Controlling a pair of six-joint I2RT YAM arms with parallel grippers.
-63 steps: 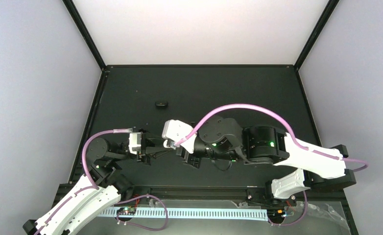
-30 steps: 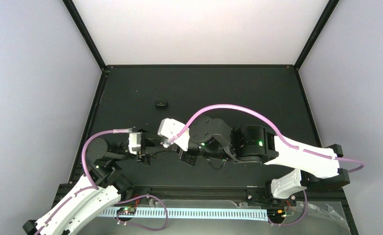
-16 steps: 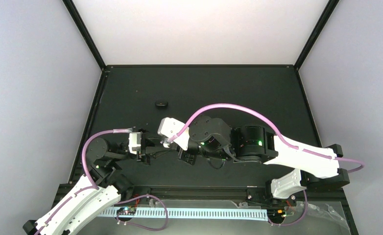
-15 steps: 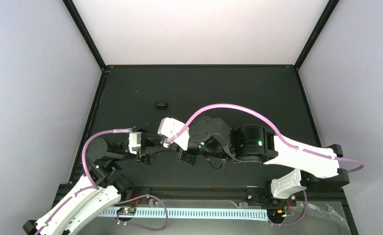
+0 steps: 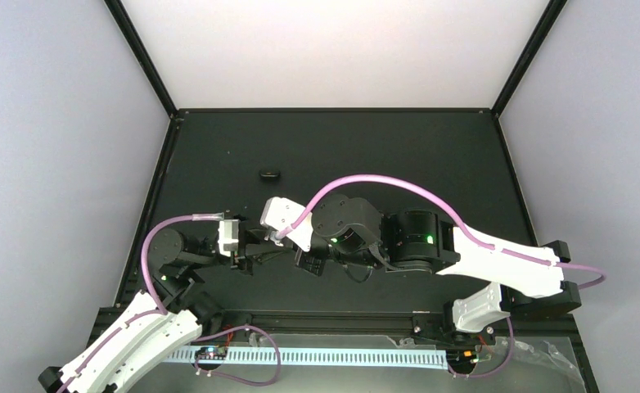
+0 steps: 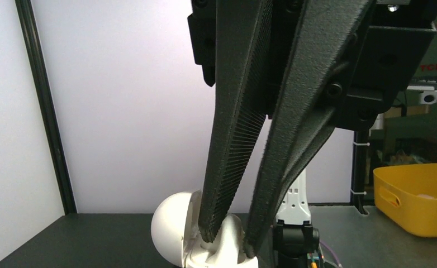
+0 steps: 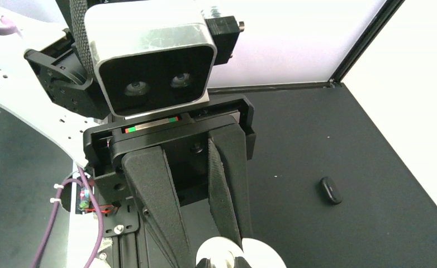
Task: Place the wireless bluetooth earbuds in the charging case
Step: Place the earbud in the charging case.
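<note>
There is one black table (image 5: 341, 147). Two white-and-black robot arms stand on its near edge: one left arm (image 5: 128, 336) and one right arm (image 5: 505, 266). Two purple cables run along them, one cable on the left (image 5: 147, 250) and one cable on the right (image 5: 382, 178). One left hand (image 6: 229, 241) shows close up, with two black ribbed fingers (image 6: 233, 139). There is one white oval plastic charging case (image 6: 171, 229). One small black oval object (image 5: 269, 173) lies on the table. The right wrist view shows one grey camera box (image 7: 149, 33) with two round lenses (image 7: 136, 87). One yellow plastic bin (image 6: 417, 195) sits off to the side.
</note>
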